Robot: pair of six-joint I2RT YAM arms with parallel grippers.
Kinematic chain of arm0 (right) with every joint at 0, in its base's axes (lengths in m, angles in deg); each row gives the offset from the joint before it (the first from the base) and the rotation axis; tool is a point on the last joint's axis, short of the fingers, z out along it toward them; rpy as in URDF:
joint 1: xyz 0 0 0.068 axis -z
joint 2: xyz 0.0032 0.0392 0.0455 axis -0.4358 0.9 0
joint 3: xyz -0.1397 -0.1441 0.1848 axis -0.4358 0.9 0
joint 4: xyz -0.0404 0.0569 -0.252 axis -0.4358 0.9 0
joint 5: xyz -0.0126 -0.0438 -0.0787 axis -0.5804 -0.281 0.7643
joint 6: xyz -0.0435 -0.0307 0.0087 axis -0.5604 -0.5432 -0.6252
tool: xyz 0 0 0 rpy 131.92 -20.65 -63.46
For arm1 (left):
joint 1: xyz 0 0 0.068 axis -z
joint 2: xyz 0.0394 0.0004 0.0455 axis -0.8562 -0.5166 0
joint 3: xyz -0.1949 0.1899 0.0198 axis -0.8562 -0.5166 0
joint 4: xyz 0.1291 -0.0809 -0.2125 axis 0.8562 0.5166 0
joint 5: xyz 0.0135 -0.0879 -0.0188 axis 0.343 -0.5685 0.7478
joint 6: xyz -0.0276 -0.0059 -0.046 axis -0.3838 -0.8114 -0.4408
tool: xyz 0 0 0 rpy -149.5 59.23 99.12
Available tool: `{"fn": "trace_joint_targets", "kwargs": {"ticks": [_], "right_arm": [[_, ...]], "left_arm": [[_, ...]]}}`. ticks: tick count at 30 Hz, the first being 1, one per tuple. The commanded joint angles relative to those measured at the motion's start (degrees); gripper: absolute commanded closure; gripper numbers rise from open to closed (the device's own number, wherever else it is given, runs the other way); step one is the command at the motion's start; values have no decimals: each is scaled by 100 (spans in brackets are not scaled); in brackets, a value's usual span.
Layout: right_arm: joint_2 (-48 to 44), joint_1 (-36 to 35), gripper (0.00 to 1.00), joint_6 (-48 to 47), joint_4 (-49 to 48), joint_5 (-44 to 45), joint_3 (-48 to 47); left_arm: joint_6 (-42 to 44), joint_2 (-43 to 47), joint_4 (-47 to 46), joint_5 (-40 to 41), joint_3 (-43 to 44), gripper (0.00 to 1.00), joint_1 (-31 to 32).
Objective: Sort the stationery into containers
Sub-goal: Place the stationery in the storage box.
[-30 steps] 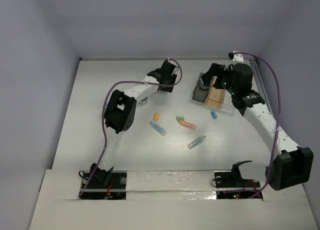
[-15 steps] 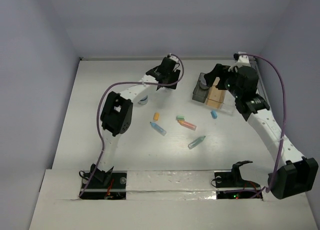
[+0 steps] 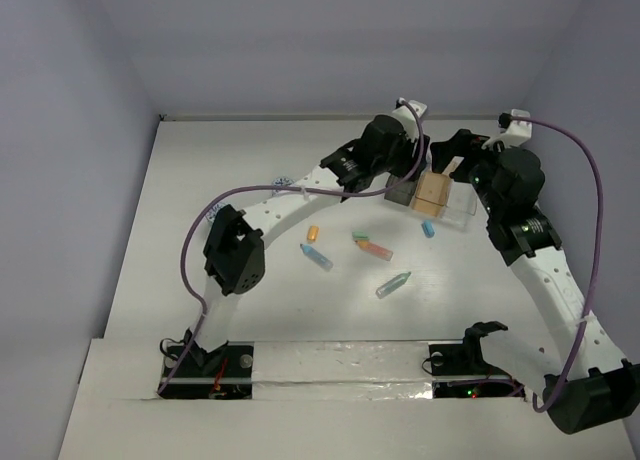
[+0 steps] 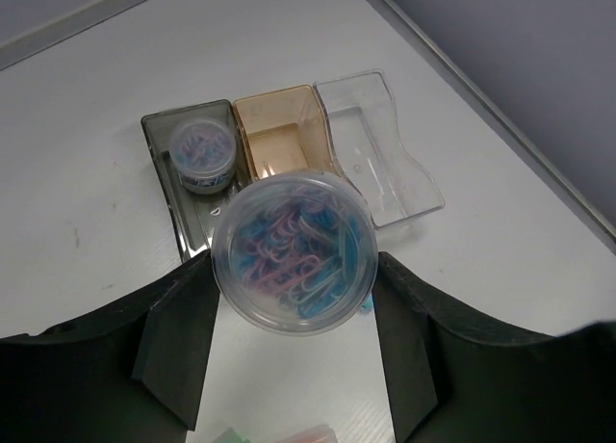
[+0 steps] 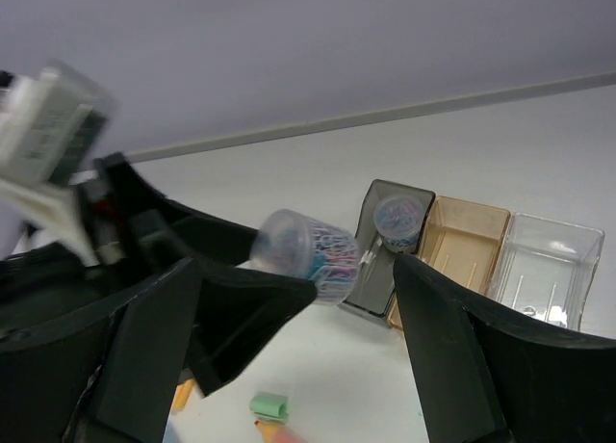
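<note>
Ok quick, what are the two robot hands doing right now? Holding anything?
Left gripper: closed on a clear jar of paper clips.
Right gripper: open, holding nothing.

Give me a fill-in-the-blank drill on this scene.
The left gripper holds a round jar of ____.
A second jar sits in the ____ tray.
Between that and the clear tray stands the ____ tray.
The right gripper is ____.
Missing: paper clips; dark grey; tan; open.
</note>
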Motion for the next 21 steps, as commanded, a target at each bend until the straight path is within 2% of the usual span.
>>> {"fn": "trace_joint_targets", "kwargs": {"ticks": [1, 8, 15, 21], "right_arm": [[-187, 16, 14, 22, -202, 160, 18], [-239, 16, 14, 4, -201, 160, 18], [-319, 16, 13, -5, -237, 213, 36], [-310, 16, 6, 13, -254, 143, 36]], "left_arm": [[0, -404, -93, 42, 502, 85, -95], [210, -1081, 118, 534, 1109, 84, -95], [404, -1477, 189, 727, 1250, 80, -95], [518, -1715, 250, 789, 1391, 50, -95]]}}
